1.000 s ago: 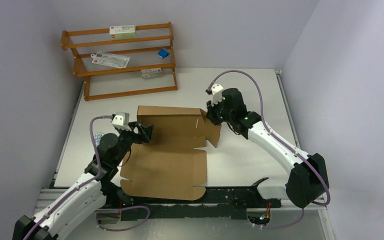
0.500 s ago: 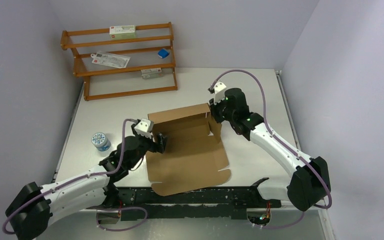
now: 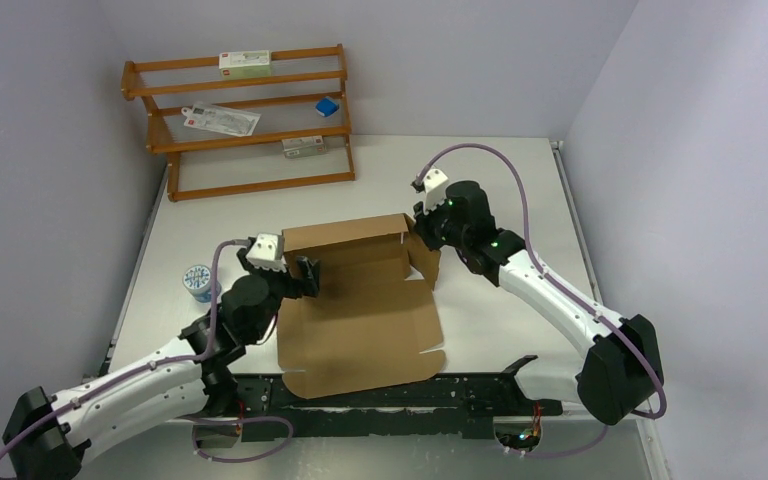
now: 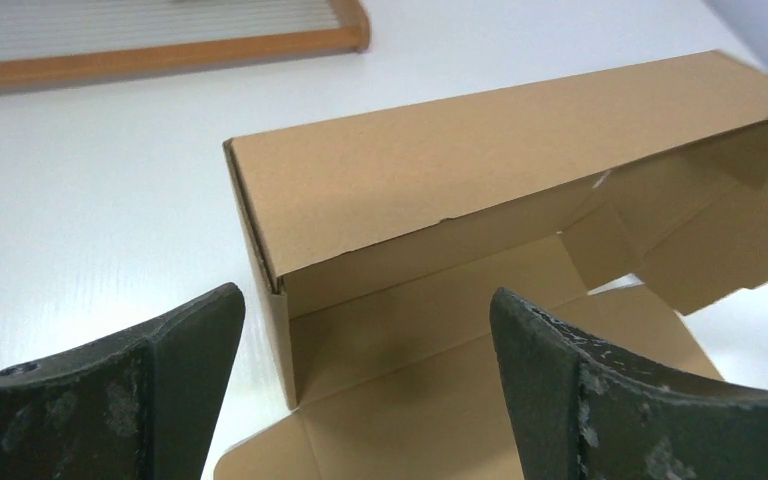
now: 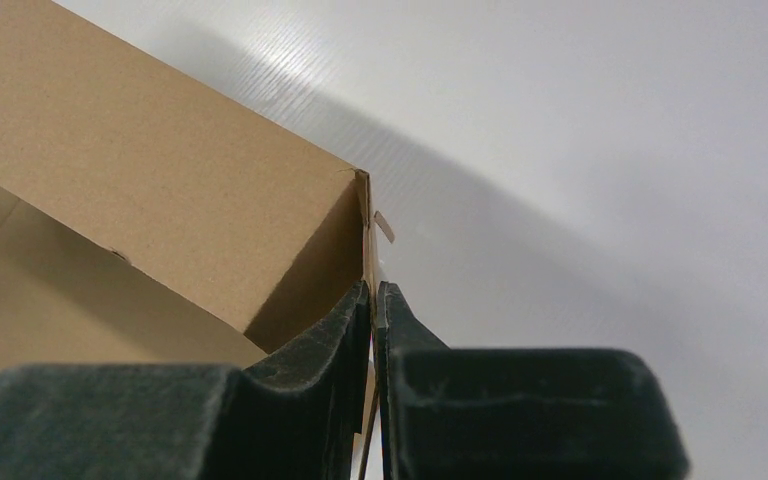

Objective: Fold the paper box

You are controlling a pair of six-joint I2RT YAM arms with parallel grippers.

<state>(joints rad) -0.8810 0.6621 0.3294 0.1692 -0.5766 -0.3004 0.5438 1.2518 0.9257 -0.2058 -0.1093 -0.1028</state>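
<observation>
white tabletop [image 3: 500,180] was seen bearing one paper box [image 3: 360,310], set in front of one wooden rack [image 3: 240,120], its back wall raised and its front panel lying flat. the right gripper [image 5: 373,292] was clamped on the wall corner farther from the rack; the left gripper [image 4: 365,300] was held wide open, empty, at the corner nearer it. wall-raising was judged the step in hand; next, the near-rack side flap would need to be grasped. two grippers were counted.
</observation>
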